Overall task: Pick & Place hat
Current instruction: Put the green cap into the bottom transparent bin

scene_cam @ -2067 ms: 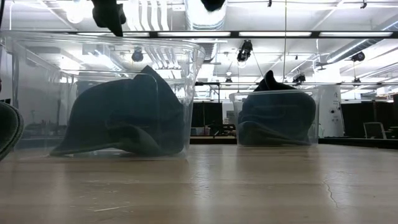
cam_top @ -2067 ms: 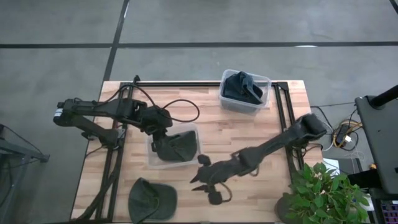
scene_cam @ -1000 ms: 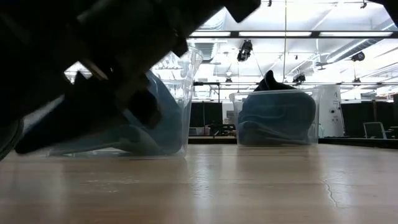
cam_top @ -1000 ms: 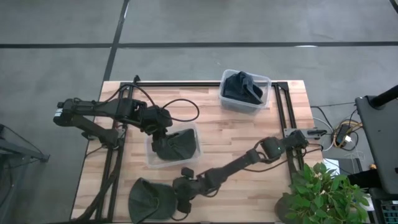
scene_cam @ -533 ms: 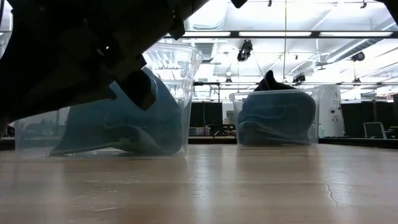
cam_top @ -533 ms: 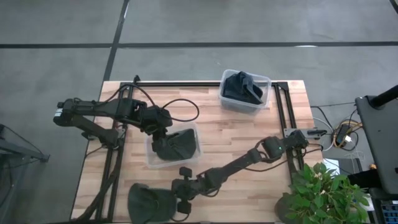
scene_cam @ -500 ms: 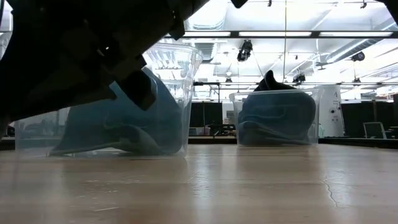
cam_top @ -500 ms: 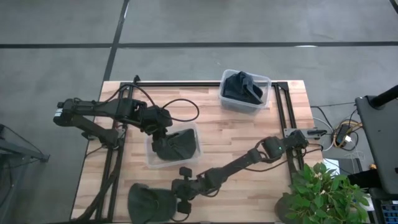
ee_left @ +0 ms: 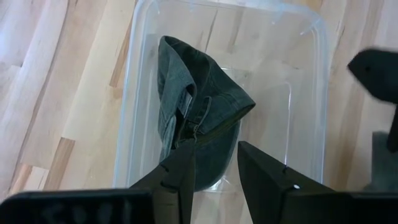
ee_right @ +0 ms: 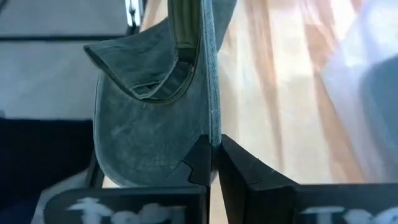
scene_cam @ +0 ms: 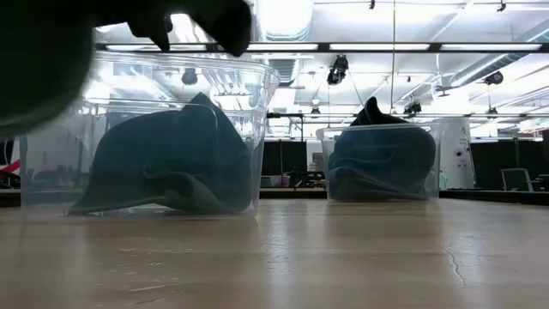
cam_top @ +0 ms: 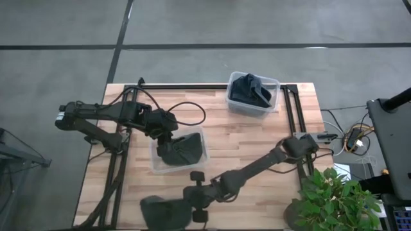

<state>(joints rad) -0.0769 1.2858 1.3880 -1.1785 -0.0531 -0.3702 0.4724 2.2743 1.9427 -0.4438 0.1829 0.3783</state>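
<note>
One soft denim hat (cam_top: pixel 164 210) at the lower left of the high view, off the desk (cam_top: pixel 257 144), pinched at its edge by the right gripper (ee_right: pixel 214 152). Limp, light cloth, likely to sag; best held by the stiffer brim. Left gripper (ee_left: pixel 211 162) parted over the bin (ee_left: pixel 314 81), empty.

A robotics test bench inside a large industrial hall.

The butcher-block table (cam_top: pixel 257 138) stands on a bare grey concrete floor (cam_top: pixel 192 22) crossed by dark seams, with black metal rails (cam_top: pixel 292 122) bolted along its edges and a loose cable (cam_top: pixel 189 109) trailing across the wood. Beyond the tabletop, the level view takes in rows of fluorescent ceiling lights (scene_cam: pixel 403 46), exposed ductwork (scene_cam: pixel 287 17) and open floor space. A potted plant (cam_top: pixel 334 199) and an equipment stand (cam_top: pixel 392 141) sit beside the table.
</note>
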